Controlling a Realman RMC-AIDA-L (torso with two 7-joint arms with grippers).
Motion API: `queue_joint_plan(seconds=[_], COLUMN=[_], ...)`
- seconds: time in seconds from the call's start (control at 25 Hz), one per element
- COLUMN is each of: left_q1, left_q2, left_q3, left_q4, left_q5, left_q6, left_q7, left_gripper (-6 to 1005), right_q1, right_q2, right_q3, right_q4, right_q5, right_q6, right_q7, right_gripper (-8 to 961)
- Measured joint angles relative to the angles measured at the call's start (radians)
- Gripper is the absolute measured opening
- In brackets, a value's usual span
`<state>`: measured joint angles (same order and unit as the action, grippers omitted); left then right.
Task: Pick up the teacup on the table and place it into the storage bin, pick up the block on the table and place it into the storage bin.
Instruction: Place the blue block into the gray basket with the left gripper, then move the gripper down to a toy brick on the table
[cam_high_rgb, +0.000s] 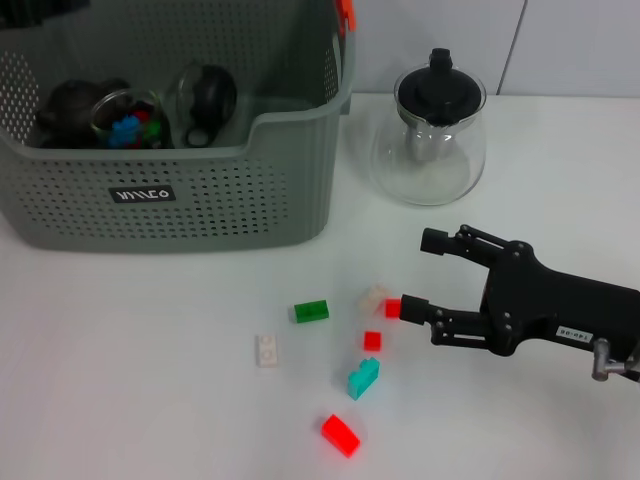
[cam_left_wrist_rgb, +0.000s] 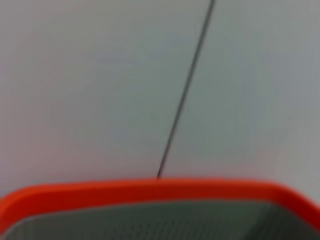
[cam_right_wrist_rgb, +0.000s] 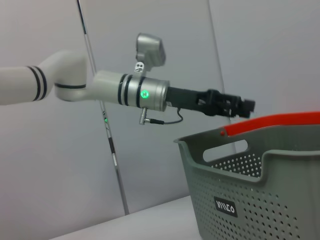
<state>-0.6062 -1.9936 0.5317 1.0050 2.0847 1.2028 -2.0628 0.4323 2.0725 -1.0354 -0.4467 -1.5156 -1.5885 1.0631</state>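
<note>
Head view: black right gripper (cam_high_rgb: 412, 275) hangs well above the white table (cam_high_rgb: 150, 400), fingers spread, one tip beside a small red block (cam_high_rgb: 393, 308). The perforated grey plastic storage bin (cam_high_rgb: 200, 200) stands well apart, open tabletop between.

Right wrist view: left gripper (cam_right_wrist_rgb: 240, 106) hovers above the bin's rim, its grip impossible to judge.

You're looking at a lab/test bench w/ a plain white table (cam_high_rgb: 150, 400). Bare grey panel walls (cam_right_wrist_rgb: 50, 165) behind, no home furnishings.

storage bin (cam_high_rgb: 200, 200) top open, glass teapot (cam_high_rgb: 430, 140) just beside
</note>
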Motion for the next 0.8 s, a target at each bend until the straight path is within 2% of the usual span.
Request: queue_joint_plan(seconds=[0.16,0.24,0.36,0.48,0.56,0.8], left_q1=[0.054,0.091,0.136,0.18,0.214,0.313], left_q2=[-0.01,-0.018,-0.025,-0.042,-0.062,-0.13], left_q3=[-0.078,-0.135,-0.187,-0.192,-0.176,-0.057], left_q4=[-0.009,-0.034,-0.084,-0.101,-0.102,-0.098], left_q5=[-0.195,-0.332,-0.432,-0.407,-0.367,-0.21], left_q6=[0.141,0.308,0.533,0.662,0.702,0.716], left_q7=[0.112,0.237,0.39,0.52,0.623,0.863], left_gripper=[582,580,577,573,570,568], right_q1=[0.0,0.001,0.001,0.001,0.002,0.003], right_q2=[0.0,0.001,0.001,0.001,0.001,0.002], right_q3=[0.0,0.0,0.0,0.0,0.0,0.0], right_q4=[-0.001,-0.001,-0.002,-0.002,0.0,0.004], right_q5=[0.0,-0.001,-0.001,-0.002,-0.003,-0.003], right_q6=[0.0,0.0,-0.001,-0.001,0.001,0.002], right_q7=[0.001,0.003,0.004,0.003,0.003,0.006], right_gripper=[944,944,944,944,944,944])
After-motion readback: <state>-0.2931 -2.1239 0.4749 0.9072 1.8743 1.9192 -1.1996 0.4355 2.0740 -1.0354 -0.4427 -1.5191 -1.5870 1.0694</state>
